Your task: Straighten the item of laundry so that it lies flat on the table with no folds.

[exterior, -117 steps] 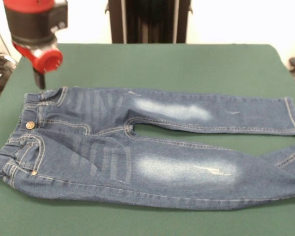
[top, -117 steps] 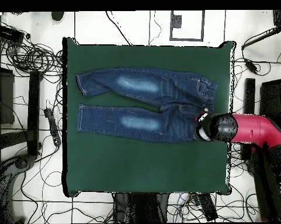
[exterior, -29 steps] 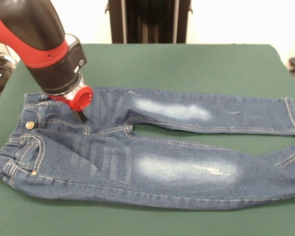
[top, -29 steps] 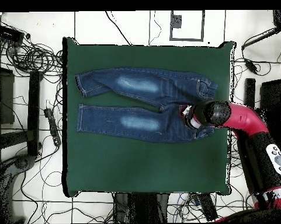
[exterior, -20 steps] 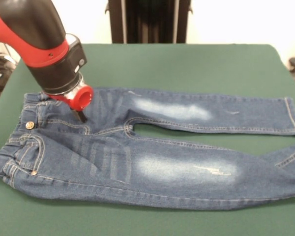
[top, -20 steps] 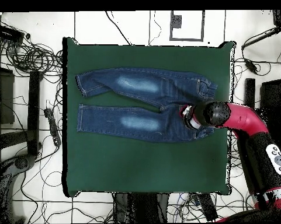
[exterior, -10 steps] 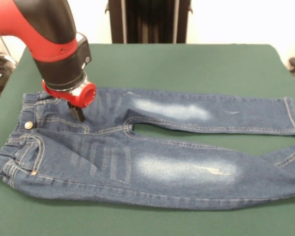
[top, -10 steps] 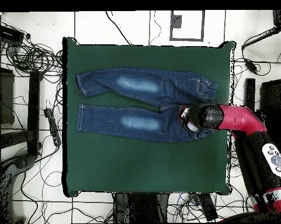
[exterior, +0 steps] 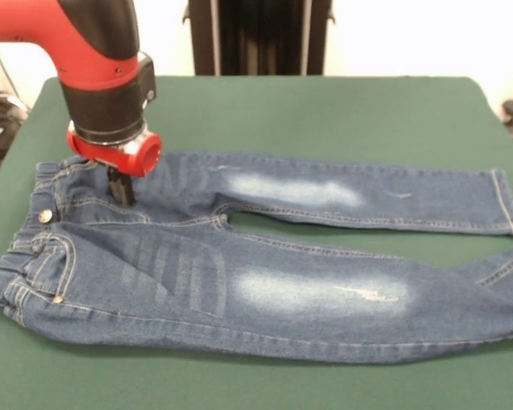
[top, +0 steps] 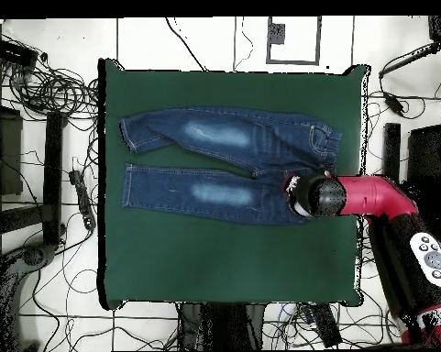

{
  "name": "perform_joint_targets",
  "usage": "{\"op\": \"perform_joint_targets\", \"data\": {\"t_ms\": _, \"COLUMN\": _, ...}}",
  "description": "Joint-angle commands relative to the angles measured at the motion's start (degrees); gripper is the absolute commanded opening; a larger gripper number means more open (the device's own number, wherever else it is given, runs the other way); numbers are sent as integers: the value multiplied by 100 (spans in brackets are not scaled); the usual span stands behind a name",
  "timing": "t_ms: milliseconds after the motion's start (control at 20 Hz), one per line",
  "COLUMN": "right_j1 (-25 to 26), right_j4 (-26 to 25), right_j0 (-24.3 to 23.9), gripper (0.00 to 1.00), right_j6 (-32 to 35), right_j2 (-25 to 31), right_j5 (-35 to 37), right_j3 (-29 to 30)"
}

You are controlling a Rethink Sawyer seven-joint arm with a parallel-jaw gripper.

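Note:
The item of laundry (exterior: 265, 256) is a small pair of blue jeans spread across the green table (exterior: 325, 111), waist at the left, legs running right. The near leg's cuff (exterior: 504, 273) bends back at the right edge. My gripper (exterior: 122, 190) stands on the denim just below the far side of the waistband, its dark fingers together and pressing on the cloth. Seen from overhead, the jeans (top: 214, 165) lie in the table's (top: 224, 257) upper half, and the gripper's (top: 302, 195) red-ringed head covers their waist end.
A black stand (exterior: 256, 38) rises behind the table's far edge. Cables and equipment (top: 40, 92) lie on the floor around the table. Bare green cloth stretches beyond the jeans on the far side and along the near edge.
The gripper has shifted left and a little toward the far side. The waist and far leg have slid left with it, and the far cuff has drawn in slightly.

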Motion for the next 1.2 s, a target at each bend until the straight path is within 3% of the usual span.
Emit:
{"op": "perform_joint_targets", "data": {"t_ms": 50, "right_j1": -51, "right_j4": -590, "right_j0": 120, "gripper": 0, "right_j6": -646, "right_j2": -697, "right_j5": -3, "right_j3": 635}}
{"op": "perform_joint_targets", "data": {"t_ms": 850, "right_j1": -582, "right_j4": -439, "right_j0": -124, "gripper": 0, "right_j6": -1270, "right_j2": -867, "right_j5": 16, "right_j3": 936}}
{"op": "perform_joint_targets", "data": {"t_ms": 1200, "right_j1": -508, "right_j4": -250, "right_j0": 88, "gripper": 0, "right_j6": -1051, "right_j2": -836, "right_j5": 226, "right_j3": 871}}
